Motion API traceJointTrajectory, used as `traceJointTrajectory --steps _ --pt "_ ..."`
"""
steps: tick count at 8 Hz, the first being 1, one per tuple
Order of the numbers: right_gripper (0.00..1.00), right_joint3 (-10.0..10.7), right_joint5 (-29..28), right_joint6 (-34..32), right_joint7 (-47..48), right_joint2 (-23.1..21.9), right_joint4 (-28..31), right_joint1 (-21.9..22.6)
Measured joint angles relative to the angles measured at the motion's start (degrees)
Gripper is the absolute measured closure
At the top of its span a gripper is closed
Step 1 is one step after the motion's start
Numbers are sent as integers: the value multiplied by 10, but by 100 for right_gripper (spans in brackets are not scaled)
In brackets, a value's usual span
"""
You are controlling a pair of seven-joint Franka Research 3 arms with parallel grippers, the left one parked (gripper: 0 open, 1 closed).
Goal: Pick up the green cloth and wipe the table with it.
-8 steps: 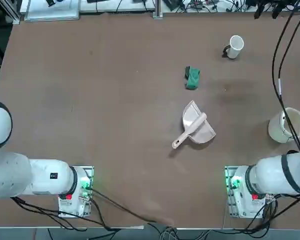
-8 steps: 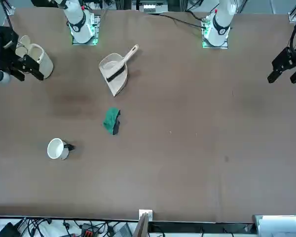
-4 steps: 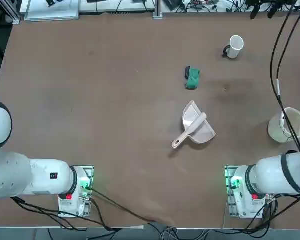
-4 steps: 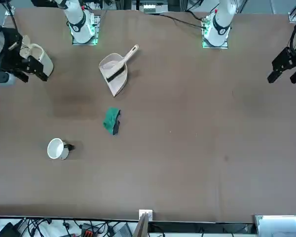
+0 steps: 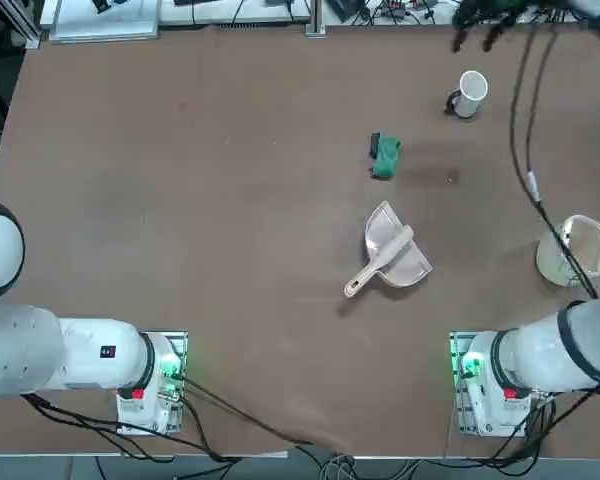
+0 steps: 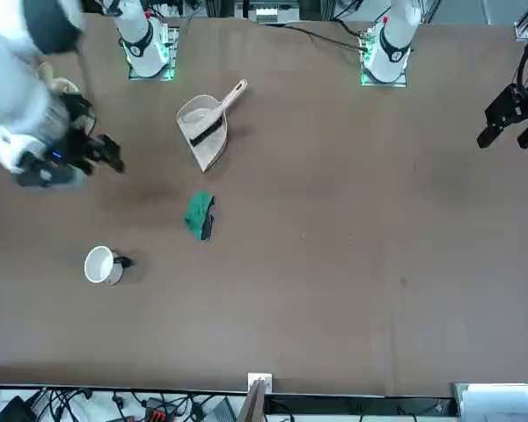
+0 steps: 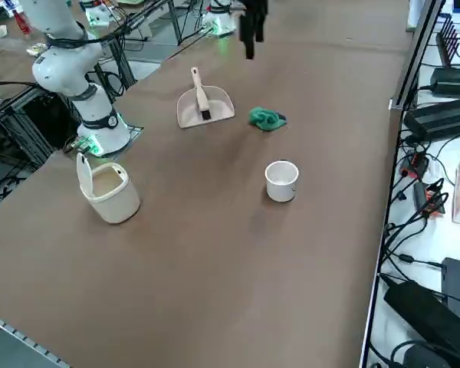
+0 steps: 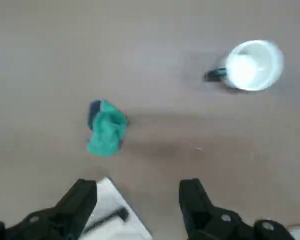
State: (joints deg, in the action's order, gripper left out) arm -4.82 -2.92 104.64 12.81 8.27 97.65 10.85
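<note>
The green cloth [image 5: 385, 157] lies crumpled on the brown table [image 5: 180, 200], between a white cup and a beige dustpan. It also shows in the front view [image 6: 199, 214], the side view [image 7: 267, 118] and the wrist view [image 8: 106, 128]. My right gripper [image 8: 137, 200] hangs high above the table, open, with nothing between its fingers. Seen from the front, the right gripper [image 6: 106, 158] is to the cloth's left and apart from it. From overhead the right gripper [image 5: 473, 35] appears near the far edge, and from the side [image 7: 250, 42] it hovers above the cloth and dustpan.
A white cup [image 5: 470, 93] stands beyond the cloth toward the far right. The beige dustpan [image 5: 392, 255] with its brush lies nearer my base. A beige jug [image 5: 575, 250] stands at the right edge. Cables and equipment line the far edge.
My right arm has swung in from the table's right edge, past the jug, toward the cup and cloth. Cloth, cup and dustpan have not moved.
</note>
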Motion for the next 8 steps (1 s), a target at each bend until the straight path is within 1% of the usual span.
traceJointTrajectory --steps 2,3,4,6,8 --pt "0 -2 0 96 56 54 50 67" --pt "0 -2 0 133 80 86 63 91" --pt "0 -2 0 153 96 115 67 107" --pt "0 0 0 189 99 153 79 111" --pt "0 6 5 248 98 168 121 110"
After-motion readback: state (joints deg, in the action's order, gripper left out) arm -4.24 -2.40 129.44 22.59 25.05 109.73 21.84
